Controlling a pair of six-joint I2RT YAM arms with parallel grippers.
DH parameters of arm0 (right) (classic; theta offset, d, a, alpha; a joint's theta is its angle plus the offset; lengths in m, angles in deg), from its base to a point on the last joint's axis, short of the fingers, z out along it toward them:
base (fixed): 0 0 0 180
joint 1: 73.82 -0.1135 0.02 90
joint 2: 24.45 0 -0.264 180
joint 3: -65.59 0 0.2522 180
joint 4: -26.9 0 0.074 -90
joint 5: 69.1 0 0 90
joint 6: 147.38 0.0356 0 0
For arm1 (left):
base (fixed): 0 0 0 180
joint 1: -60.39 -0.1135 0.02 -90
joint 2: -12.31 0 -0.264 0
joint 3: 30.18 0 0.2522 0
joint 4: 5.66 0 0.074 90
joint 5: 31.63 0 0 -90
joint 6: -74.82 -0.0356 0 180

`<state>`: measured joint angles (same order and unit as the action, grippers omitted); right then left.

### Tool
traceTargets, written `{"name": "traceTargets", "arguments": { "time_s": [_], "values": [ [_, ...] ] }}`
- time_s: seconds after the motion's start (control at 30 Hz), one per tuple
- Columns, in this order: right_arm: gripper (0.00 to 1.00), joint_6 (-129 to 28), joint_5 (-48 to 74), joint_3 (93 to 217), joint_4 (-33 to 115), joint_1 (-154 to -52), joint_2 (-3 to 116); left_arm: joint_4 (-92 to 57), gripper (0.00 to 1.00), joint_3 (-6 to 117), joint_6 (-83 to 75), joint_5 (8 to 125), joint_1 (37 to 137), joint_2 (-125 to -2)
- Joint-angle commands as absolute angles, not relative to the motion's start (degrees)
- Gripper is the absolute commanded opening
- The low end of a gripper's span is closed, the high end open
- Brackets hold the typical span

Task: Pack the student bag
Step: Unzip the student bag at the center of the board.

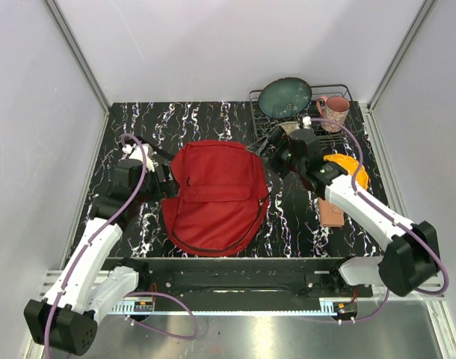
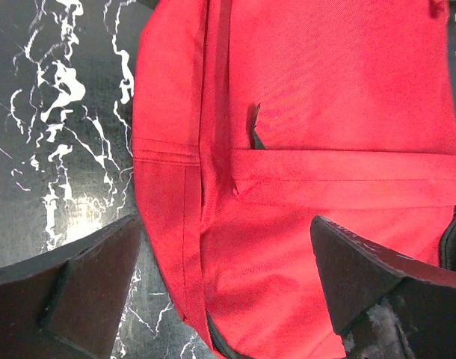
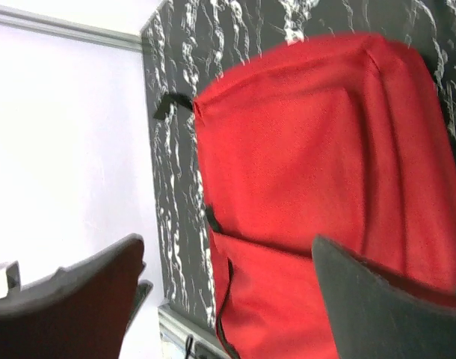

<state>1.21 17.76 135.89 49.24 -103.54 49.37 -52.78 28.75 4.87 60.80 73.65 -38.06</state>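
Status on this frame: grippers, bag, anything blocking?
Left gripper open, empty, at left edge of bag. Right gripper open, empty, by its top right corner. Bag flat on table, nothing lying on it.

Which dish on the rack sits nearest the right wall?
The pink mug, standing at the right end of the wire rack. The teal plate sits to its left, nearer the middle.

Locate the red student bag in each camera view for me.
Top external: student bag lies at the picture's centre.
Left wrist: student bag fills centre and right.
Right wrist: student bag fills centre and right, tilted.
Shared landmark: marbled tabletop bordering it on each picture's left.
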Motion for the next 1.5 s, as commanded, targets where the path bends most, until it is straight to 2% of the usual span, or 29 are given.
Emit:
{"name": "traceTargets", "arguments": {
  "time_s": [0.0,0.1,0.23,0.33,0.6,0.87,0.93,1.0,1.07,1.23,1.27,1.37,1.47],
  "values": [
    [1.0,-2.8,7.8,145.4,53.5,-102.7,54.2,-51.0,0.99,28.8,5.9,58.5,73.7,-34.3],
    [1.0,-1.8,5.8,147.6,57.3,-102.7,54.3,-51.4,0.99,28.9,5.7,58.5,73.7,-34.2],
    [1.0,1.9,4.5,142.2,52.4,-102.6,50.6,-51.5,0.99,29.0,5.8,56.6,73.7,-34.0],
    [1.0,0.8,4.4,143.0,53.2,-102.6,49.7,-51.6,0.99,29.0,5.7,55.5,73.8,-33.5],
    [1.0,-2.0,-0.5,147.6,53.7,-102.6,55.4,-51.1,0.99,28.0,5.7,52.0,73.8,-30.7],
    [0.99,-5.1,-2.0,146.8,52.7,-102.6,59.1,-51.4,0.99,28.8,5.6,53.2,73.8,-32.1],
    [0.89,-6.2,-1.3,145.6,52.1,-102.7,61.0,-51.8,0.99,28.8,5.5,53.4,73.8,-31.8],
    [0.86,-7.1,-1.9,144.7,50.8,-103.3,63.9,-51.8,0.99,28.8,5.2,53.4,73.7,-31.4],
    [0.75,-9.3,-2.0,145.2,49.4,-104.6,66.9,-51.7,0.99,28.8,4.9,53.7,73.8,-31.3],
    [0.72,-10.1,0.5,148.2,44.5,-108.1,78.4,-51.7,0.99,29.2,4.2,57.8,73.8,-33.0],
    [0.63,-10.1,0.4,148.6,43.5,-109.4,79.9,-51.7,0.99,29.3,4.2,58.0,73.7,-33.6],
    [0.49,-10.7,-2.4,150.2,41.6,-111.1,84.3,-51.7,0.99,29.5,4.0,60.4,73.7,-34.7],
    [0.42,-13.9,-3.2,150.9,44.6,-111.8,83.8,-51.1,0.99,29.3,4.0,61.4,73.7,-35.0]
  ]
}}
